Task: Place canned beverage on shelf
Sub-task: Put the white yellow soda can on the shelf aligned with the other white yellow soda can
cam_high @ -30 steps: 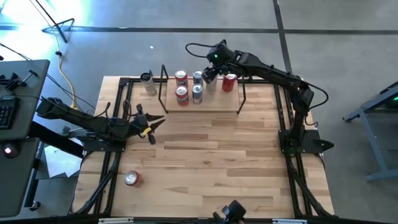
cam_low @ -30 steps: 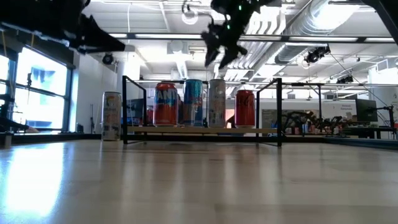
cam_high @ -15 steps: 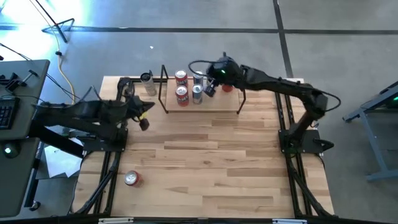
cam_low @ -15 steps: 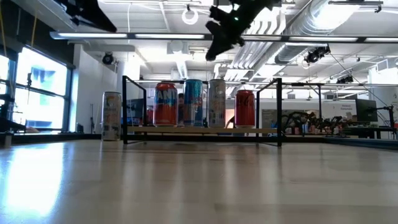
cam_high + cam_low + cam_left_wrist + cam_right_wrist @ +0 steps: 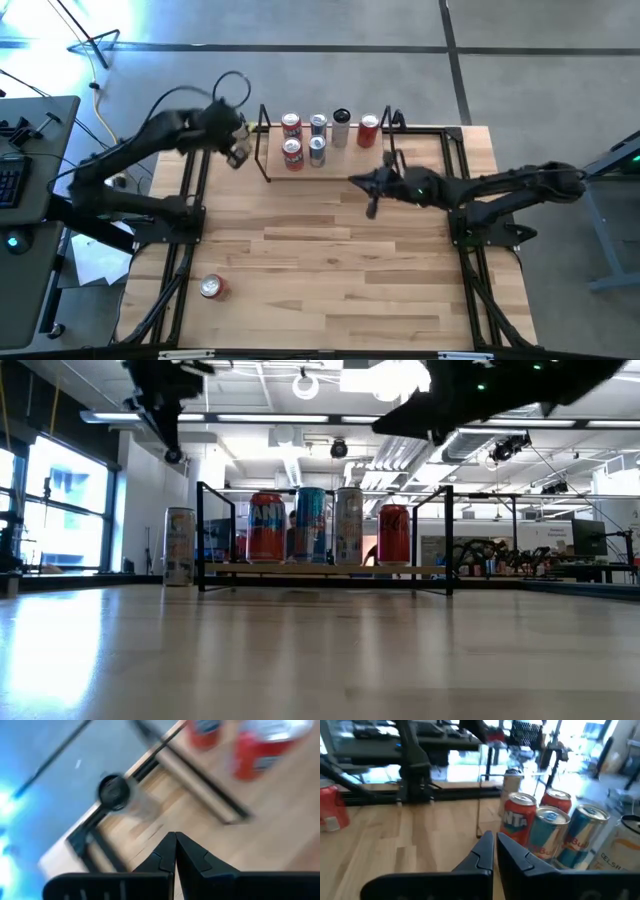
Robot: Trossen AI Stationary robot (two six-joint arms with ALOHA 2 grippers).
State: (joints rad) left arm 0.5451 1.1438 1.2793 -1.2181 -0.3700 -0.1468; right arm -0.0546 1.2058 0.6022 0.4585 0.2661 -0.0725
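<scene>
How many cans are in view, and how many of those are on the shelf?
8 cans. Six stand on the shelf: two orange, two blue, one silver, one red. One stands beside the shelf under the left gripper; one stands at the table's near-left.

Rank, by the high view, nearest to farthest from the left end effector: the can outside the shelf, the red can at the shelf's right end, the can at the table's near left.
From the left end effector:
1. Can outside the shelf, beside its left frame.
2. Red can, shelf's right end.
3. Standing can, table's near left.

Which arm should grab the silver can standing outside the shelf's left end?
Left, probably. The left gripper, fingers shut, hovers right by the silver can at the far left corner. The right gripper sits in front of the shelf, near its other end.
</scene>
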